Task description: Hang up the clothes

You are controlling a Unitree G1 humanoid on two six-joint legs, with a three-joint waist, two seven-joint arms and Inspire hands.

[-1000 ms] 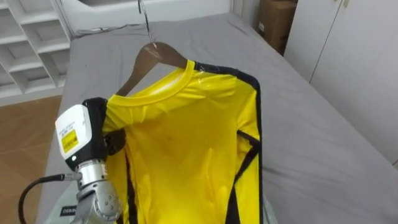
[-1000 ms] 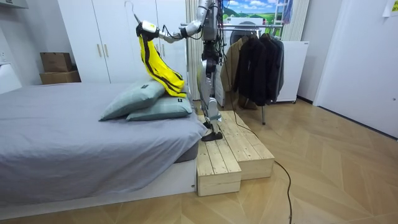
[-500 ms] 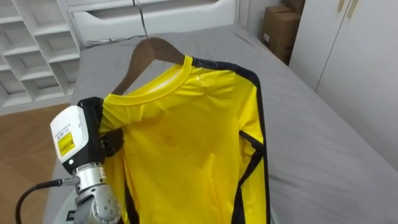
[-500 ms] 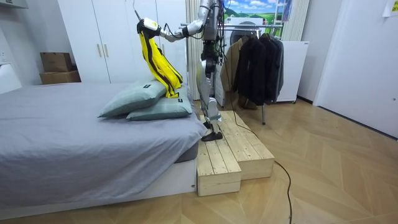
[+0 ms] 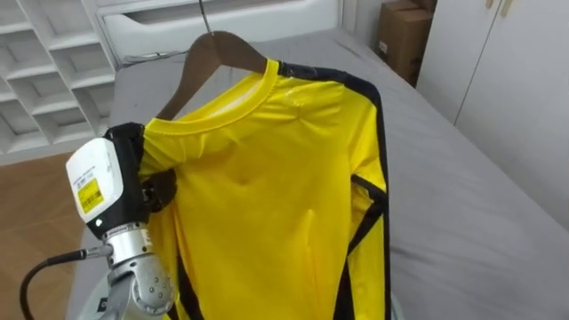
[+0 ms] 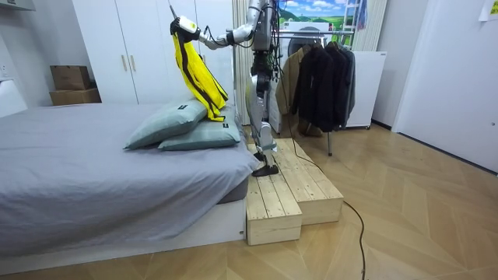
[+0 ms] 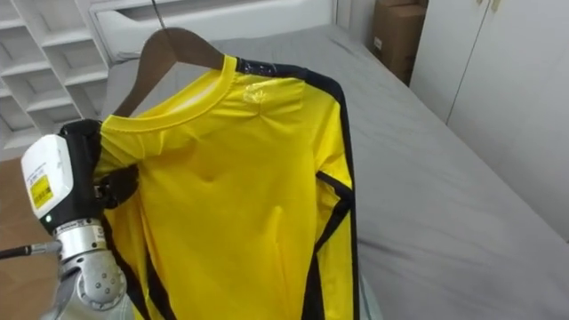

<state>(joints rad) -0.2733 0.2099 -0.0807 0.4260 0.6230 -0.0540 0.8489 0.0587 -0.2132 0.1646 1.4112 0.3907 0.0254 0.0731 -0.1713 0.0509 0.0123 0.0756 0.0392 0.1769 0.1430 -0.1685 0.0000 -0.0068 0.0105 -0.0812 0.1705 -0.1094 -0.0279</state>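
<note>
Moved: left robot hand point(image 5: 114, 182) and hanger point(image 5: 218, 53) ride higher; the hook now runs off the frame's top.
Shirt: yellow shirt point(image 5: 276, 178) hangs on the hanger, mid-frame, above the bed point(image 5: 462, 204).
Grip: we cannot tell; the shirt's shoulder hides it, frame left.
Risk: we fear the tilted hanger lets the shirt slide off, or the hem snags the pillows point(image 6: 183, 124) in a swing.

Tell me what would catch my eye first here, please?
A bright yellow shirt with dark trim, on a wooden hanger, is held up over the grey bed by the left robot hand. In the room view, the robot stands on a wooden platform beside the bed, with dark clothes hanging nearby.
</note>
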